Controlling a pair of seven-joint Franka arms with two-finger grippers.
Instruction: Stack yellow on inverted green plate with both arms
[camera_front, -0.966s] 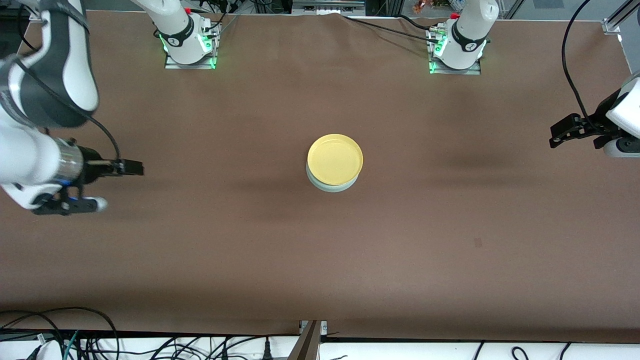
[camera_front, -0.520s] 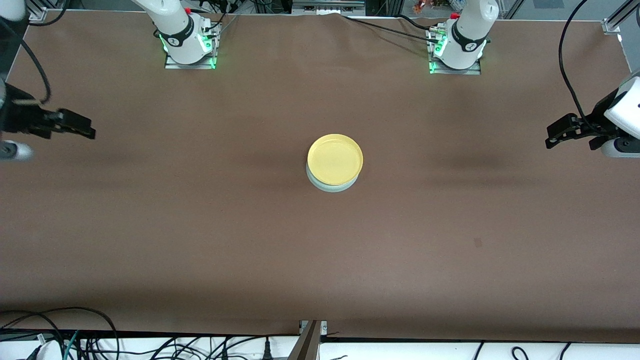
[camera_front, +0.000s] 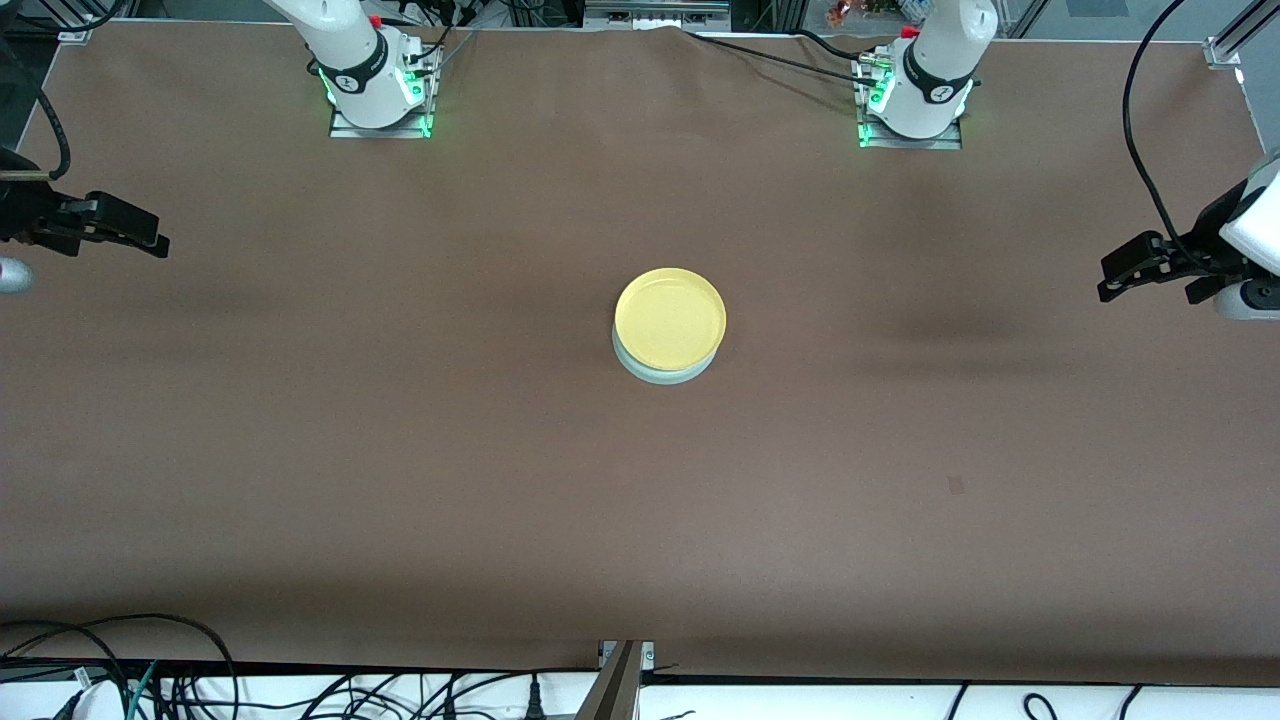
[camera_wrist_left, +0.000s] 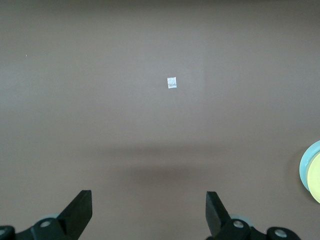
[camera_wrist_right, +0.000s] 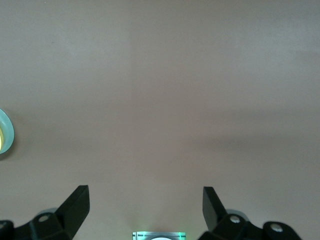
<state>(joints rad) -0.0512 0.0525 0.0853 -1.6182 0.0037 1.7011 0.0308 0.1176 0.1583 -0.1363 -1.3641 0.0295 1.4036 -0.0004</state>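
Two light, stiff plates stacked mid-bench: yellow on green plate.
Slick, shallow rims are the only hold; left gripper and right gripper hang over the bench ends, jaws released.

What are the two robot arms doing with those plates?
Nothing is being handled right now. The yellow plate sits on top of the green plate in the middle of the brown table, so the stacking looks done. The left gripper is open and empty over its own end of the table, and the right gripper is open and empty over the other end.
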